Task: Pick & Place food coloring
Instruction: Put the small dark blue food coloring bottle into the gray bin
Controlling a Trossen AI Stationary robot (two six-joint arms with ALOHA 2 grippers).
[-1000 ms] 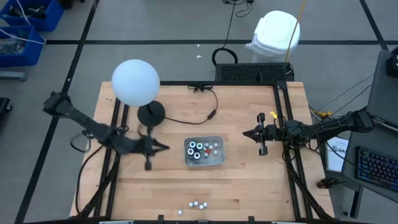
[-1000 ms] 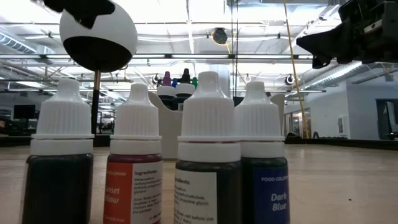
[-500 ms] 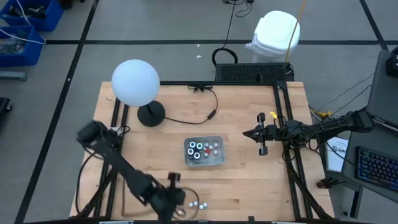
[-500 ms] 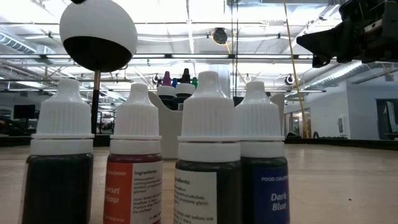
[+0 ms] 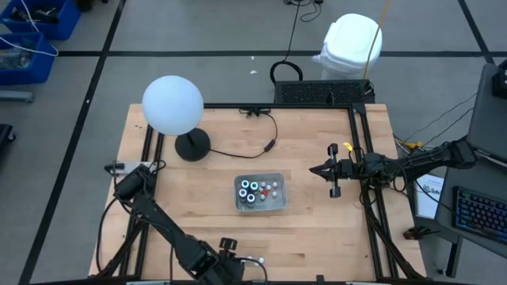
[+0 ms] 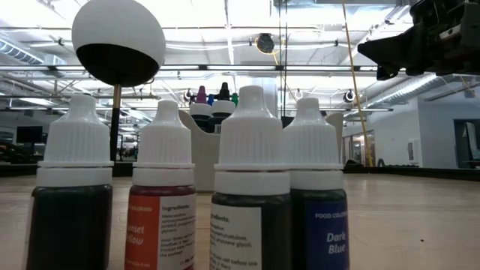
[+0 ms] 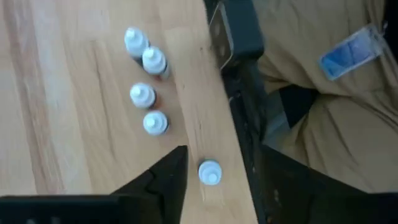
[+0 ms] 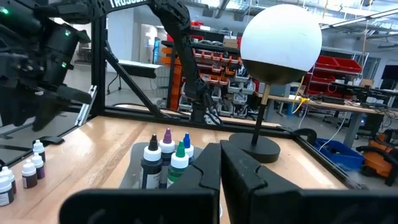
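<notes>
**A:** Where's the left gripper?

**B:** At the table's 6 o'clock edge, arm stretched in from 9 o'clock. Fingers apart, pointing down at the wood.

**A:** Holding anything?

**B:** No. One white-capped bottle stands on the table between the fingers, right by the edge. Can't tell whether either finger touches it.

**A:** The rest of the food coloring?

**B:** Four more loose bottles in a ragged line just beyond that one, upright and white-capped. The low view sees them close up: a dark one, an orange one, another dark one, and one labelled dark blue. The remainder sits in the tray near the table's centre: small bottles plus larger bottles with pointed coloured caps at its 9 o'clock side.

**A:** Right gripper?

**B:** Parked at 3 o'clock, off the table surface, well apart from the tray. Fingers pressed together, nothing between them, facing the tray.

**A:** Anything else on the table?

**B:** A globe lamp at 10 o'clock, with its cable running toward 12.
</notes>
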